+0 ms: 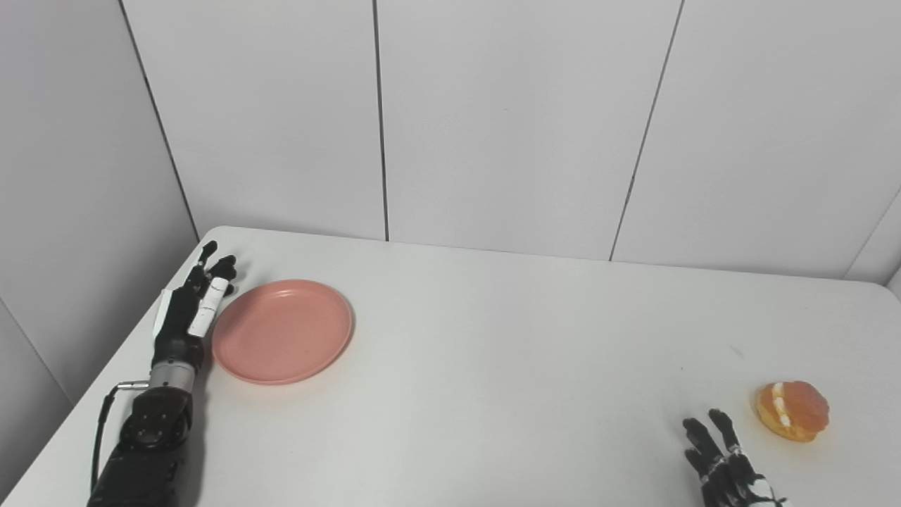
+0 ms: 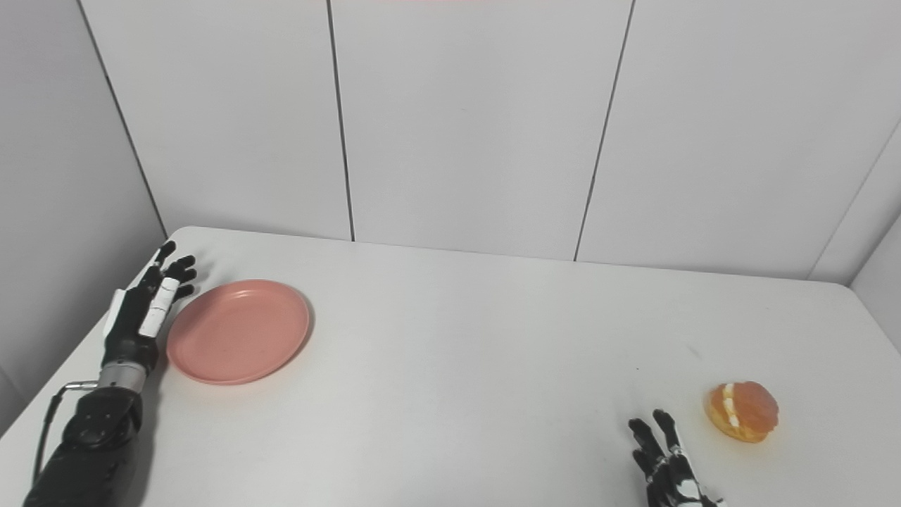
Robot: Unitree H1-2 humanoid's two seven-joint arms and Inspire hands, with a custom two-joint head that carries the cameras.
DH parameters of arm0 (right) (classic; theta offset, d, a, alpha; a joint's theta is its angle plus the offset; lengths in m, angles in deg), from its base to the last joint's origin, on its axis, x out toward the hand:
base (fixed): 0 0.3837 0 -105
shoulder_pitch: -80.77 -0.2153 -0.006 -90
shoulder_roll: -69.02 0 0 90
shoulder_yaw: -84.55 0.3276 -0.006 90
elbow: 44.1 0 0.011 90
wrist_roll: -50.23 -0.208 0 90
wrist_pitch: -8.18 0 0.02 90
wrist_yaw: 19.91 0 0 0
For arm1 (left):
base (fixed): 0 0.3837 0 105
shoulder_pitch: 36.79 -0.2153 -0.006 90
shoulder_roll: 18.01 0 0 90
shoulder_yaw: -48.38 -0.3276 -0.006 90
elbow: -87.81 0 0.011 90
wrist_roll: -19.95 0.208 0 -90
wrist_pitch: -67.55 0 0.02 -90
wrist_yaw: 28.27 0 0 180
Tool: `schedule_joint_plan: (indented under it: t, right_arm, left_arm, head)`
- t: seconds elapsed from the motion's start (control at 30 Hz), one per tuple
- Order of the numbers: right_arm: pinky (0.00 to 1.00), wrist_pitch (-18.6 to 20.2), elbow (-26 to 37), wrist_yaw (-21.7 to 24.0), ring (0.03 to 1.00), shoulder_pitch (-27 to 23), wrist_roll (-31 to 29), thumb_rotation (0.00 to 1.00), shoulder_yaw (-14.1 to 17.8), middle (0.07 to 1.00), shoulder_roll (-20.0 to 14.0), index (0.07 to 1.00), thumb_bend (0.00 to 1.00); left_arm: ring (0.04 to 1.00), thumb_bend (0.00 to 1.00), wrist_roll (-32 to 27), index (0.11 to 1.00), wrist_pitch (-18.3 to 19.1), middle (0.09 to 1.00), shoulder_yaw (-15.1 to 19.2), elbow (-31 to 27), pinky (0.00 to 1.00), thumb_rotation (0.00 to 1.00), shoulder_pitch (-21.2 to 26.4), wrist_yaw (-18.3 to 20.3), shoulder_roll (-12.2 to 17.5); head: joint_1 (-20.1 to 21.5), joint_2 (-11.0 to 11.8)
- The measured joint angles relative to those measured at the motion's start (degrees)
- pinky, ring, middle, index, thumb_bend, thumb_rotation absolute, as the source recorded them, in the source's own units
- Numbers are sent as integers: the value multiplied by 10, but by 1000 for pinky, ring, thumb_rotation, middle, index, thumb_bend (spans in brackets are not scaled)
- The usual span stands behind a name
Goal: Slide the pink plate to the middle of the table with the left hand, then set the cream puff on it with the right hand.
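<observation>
So the left hand (image 1: 191,304) sits open right beside the pink plate (image 1: 283,331), while the right hand (image 1: 725,465), fingers spread, is near the cream puff (image 1: 793,410).

Pink plate (image 1: 281,331), orange-brown cream puff (image 1: 793,410) with a white stripe, white table (image 1: 493,366), black-and-white hands

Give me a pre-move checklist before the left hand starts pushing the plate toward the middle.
1. Left hand is beside the plate's outer edge, on the side away from the middle: ok.
2. Left hand holds nothing, fingers apart: ok.
3. Fingers actually touching the plate rim: cannot tell.
4. Nothing lies on the table between the plate and the middle: ok.
5. Plate is bare, ready for the cream puff: ok.
6. Right hand is open and sits near the cream puff, away from the plate's path: ok.
</observation>
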State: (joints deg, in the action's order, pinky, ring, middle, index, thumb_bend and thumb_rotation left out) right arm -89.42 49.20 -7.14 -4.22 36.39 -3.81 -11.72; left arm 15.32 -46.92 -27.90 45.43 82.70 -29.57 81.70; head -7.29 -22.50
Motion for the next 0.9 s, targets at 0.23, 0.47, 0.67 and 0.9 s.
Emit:
schedule_joint_plan:
  t: [0.23, 0.47, 0.67, 0.9]
  right_arm:
    - [1000, 0, 0, -1, 973, 0, 2, 1000, -1, 905, 0, 979, 795]
    - [1000, 0, 1, -2, 977, 1, 4, 1000, -1, 909, 0, 980, 793]
    - [1000, 0, 1, -2, 974, 1, 4, 1000, -1, 904, 0, 975, 795]
    - [1000, 0, 1, -2, 970, 1, 4, 1000, -2, 903, 0, 978, 792]
  left_arm:
    - [853, 855, 11, 921, -3, 875, -3, 37, 782, 857, 16, 0, 8]
    - [864, 807, 9, 945, -3, 883, -3, 52, 840, 847, 22, 14, 10]
    - [897, 734, 10, 981, -3, 914, -9, 24, 823, 884, 9, 28, 7]
    - [859, 813, 13, 969, -4, 878, -24, -26, 800, 863, -15, 36, -1]
  head:
    - [1, -2]
    - [2, -4]
    - [4, -4]
    - [7, -4]
